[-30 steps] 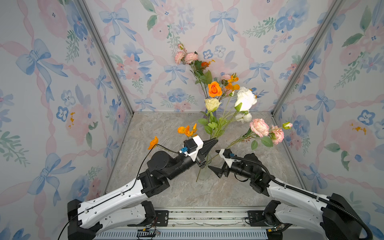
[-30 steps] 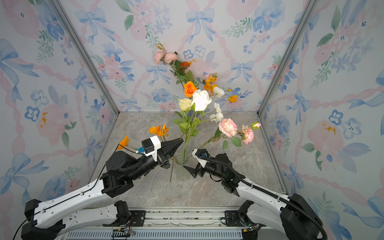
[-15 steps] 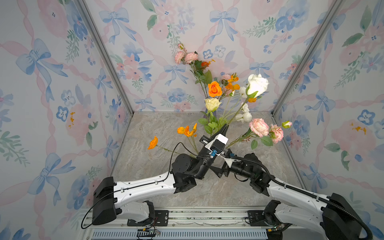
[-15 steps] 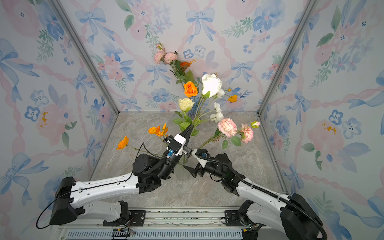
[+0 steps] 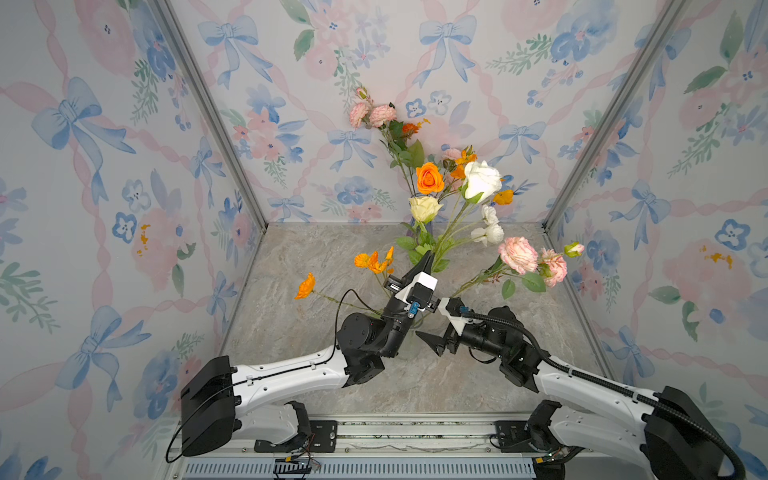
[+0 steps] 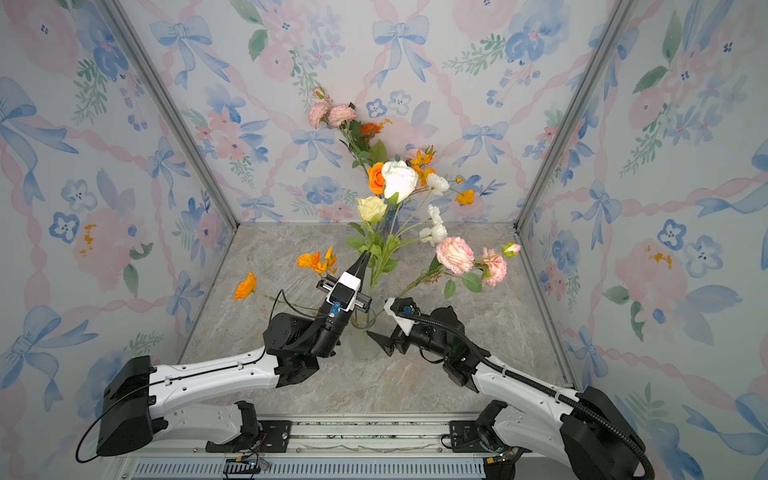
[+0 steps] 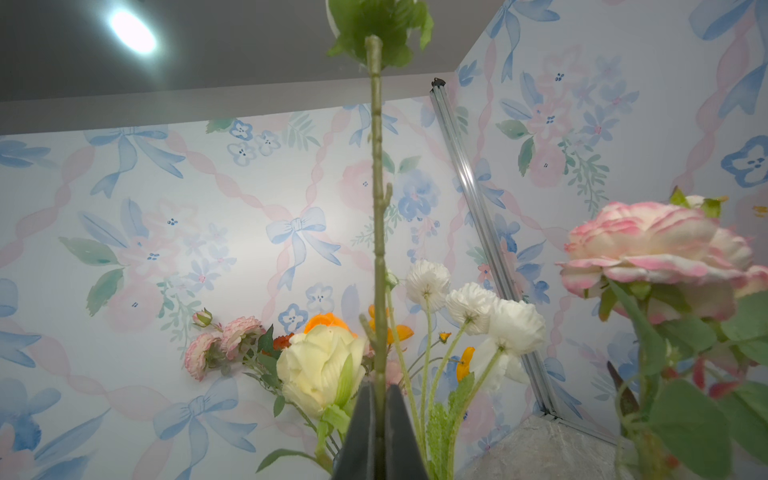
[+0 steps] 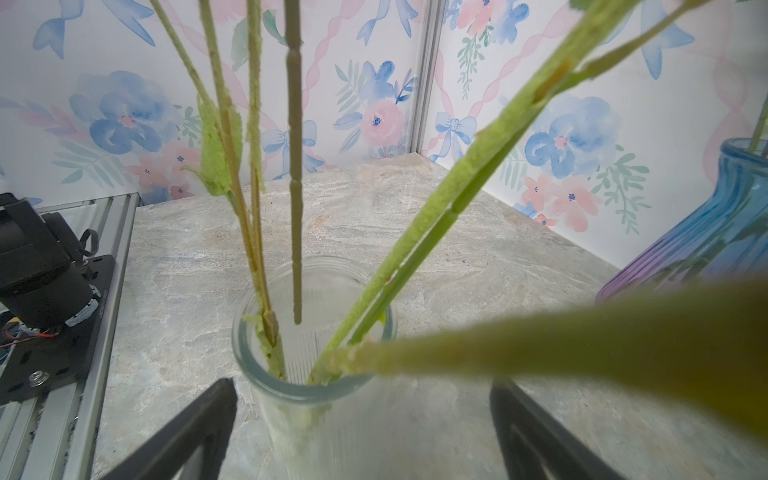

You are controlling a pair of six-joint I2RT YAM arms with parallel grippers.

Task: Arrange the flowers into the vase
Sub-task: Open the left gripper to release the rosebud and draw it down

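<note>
L fingers [image 7: 360, 436] pinch rose stem [image 7: 377, 208]; R fingers [image 8: 187, 432] wide round vase [image 8: 332, 428].

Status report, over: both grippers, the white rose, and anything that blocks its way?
Left gripper shut on white rose stem. Right gripper open, jaws either side of clear vase. Stem tip at vase mouth. Other stems crowd the mouth.

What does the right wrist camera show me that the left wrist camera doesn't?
Right wrist only: the clear vase, stems already in it, the held stem ending over its mouth, and a blue vase. Left wrist only: the left gripper shut on that stem, a cream rose, white flowers and a pink bloom. Both: the held stem and the marble tabletop.
</note>
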